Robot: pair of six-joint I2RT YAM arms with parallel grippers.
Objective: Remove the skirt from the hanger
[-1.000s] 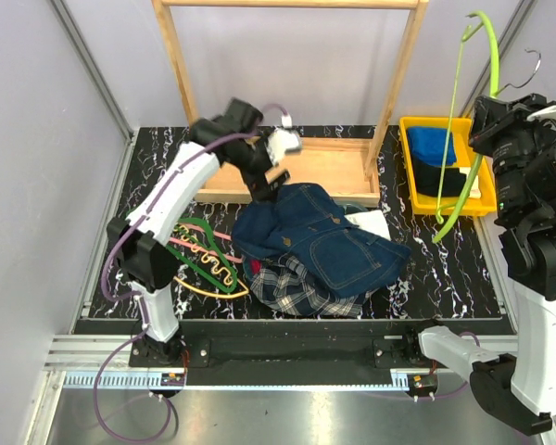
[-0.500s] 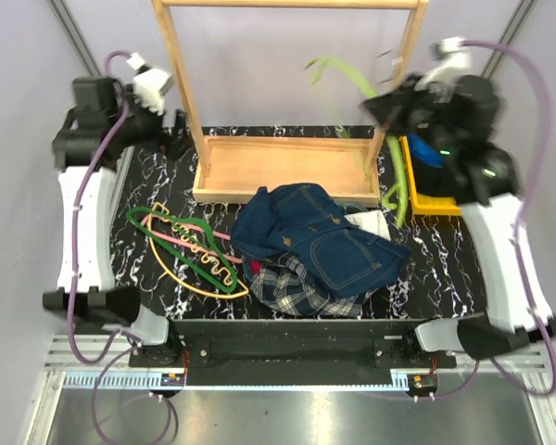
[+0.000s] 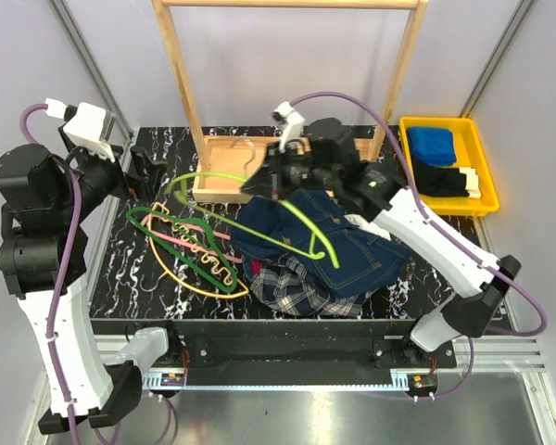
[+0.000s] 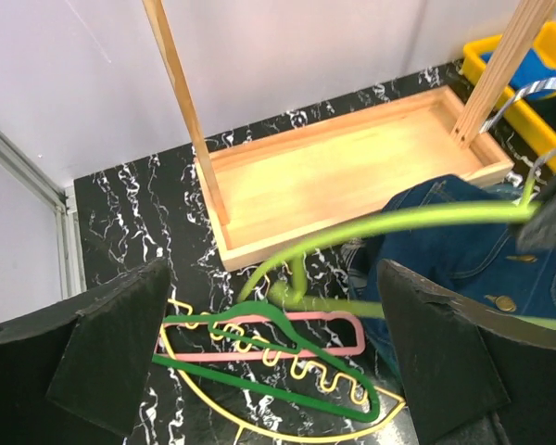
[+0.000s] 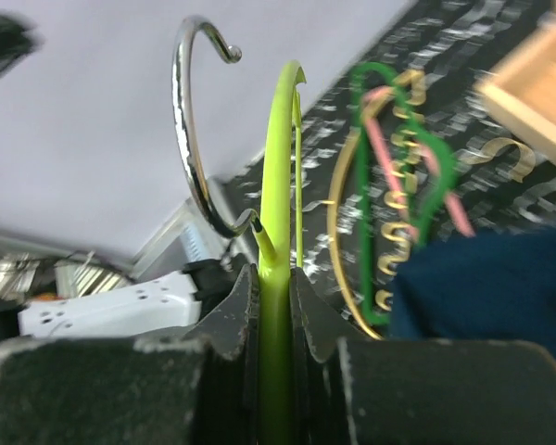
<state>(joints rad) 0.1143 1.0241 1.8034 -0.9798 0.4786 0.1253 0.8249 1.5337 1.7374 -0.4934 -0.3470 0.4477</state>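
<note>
The right pincer point(image 5: 273, 287) is pressed together on the neck of a lime-green hanger point(image 3: 301, 222), holding it in the air above a denim garment point(image 3: 329, 236). The plaid skirt point(image 3: 301, 292) lies below this pincer and nearer the arm bases, half under the denim, apparently free of any hanger. The dark green hanger point(image 4: 269, 389) lies flat on the table point(image 3: 435, 260) to the pincer's left, tangled with a pink hanger point(image 4: 334, 319) and a yellow hanger point(image 3: 204, 292). The left pincer point(image 3: 150, 172), spread wide, hovers further left. The removal looks done. The lime hanger likely needs setting down next.
</note>
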